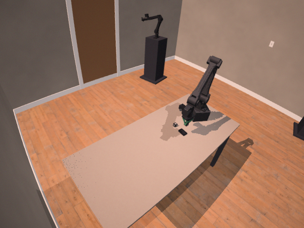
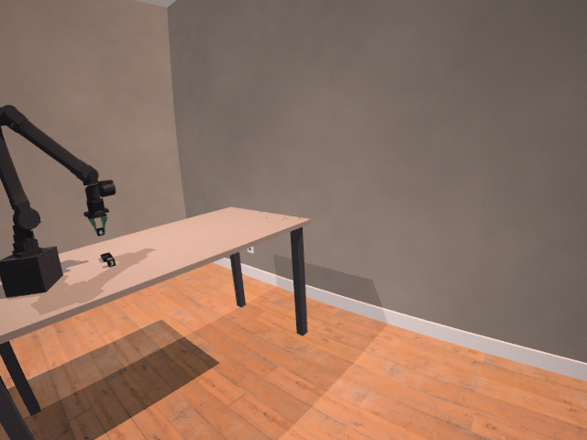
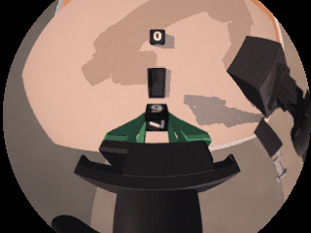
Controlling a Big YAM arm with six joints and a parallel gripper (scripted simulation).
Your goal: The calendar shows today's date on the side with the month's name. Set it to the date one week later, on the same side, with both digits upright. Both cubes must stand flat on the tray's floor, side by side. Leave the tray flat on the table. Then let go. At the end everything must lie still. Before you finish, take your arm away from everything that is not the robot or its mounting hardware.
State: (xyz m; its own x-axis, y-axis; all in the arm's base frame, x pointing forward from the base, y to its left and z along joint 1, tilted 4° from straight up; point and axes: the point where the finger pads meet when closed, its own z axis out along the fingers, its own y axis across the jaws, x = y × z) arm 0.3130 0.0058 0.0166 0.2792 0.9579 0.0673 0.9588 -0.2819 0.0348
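The black six-joint arm [image 1: 203, 82] [image 2: 51, 146], matte and built of rounded joints and long links, stands on a dark angular base block [image 1: 204, 117] [image 2: 52, 266] at one end of the table [image 1: 137, 166] [image 2: 204, 232] [image 3: 58, 97]. The tabletop is pale, smooth and rectangular; its visible legs are dark, straight and square-edged.

The gripper [image 1: 186, 123] [image 2: 100, 230] [image 3: 156, 116] points downward, its green, tapering fingers clamped on a small black digit cube [image 2: 100, 232] [image 3: 156, 117]. That cube is raised above the tabletop. In the wrist view, one face bears a pale mark readable as 6 or 9, and another bears what appears to be an inverted 7.

The calendar's tray [image 1: 182, 131] [image 3: 156, 83] is a dark, shallow rectangle resting on the table, apart from the held cube. A second digit cube [image 1: 175, 124] [image 2: 111, 262] [image 3: 157, 36] sits on the tabletop outside the tray, near it, with a white 0 on its upper face. The month's name and the date are not legible from here.

Behind the table, another black arm [image 1: 159, 23] stands on a tall, square-sided pedestal [image 1: 154, 59]. The floor [image 1: 85, 122] [image 2: 379, 379] is orange-brown wood plank with visible grain. A flat brown panel [image 1: 95, 39] is set between white vertical trims in the grey wall [image 1: 39, 49].
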